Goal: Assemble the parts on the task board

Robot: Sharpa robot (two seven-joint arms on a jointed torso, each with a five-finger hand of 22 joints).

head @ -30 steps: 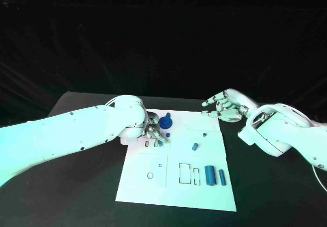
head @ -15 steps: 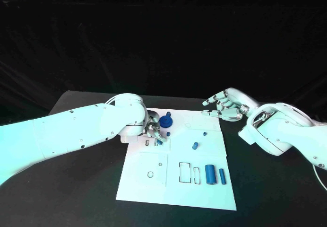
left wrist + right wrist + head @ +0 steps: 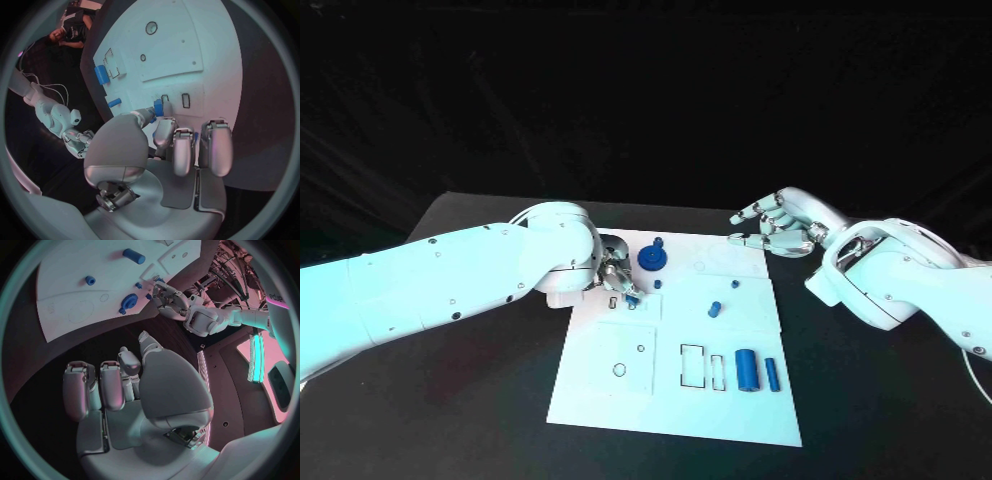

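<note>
Nearest the robot, on the white board (image 3: pixel 610 400), two blue cylinders (image 3: pixel 746 371) lie side by side next to a pair of rectangular outlines, with a small ring mark to their left. Farther up, a small blue peg (image 3: pixel 713 309) lies near the board's middle. Beyond that, the left hand (image 3: pixel 620 277) is raised over the board's left side, fingertips pinching a little blue piece (image 3: pixel 635 297). A round blue knob (image 3: pixel 651 261) sits just past those fingers. At the far right corner, the right hand (image 3: pixel 773 228) hovers empty, fingers loosely spread.
</note>
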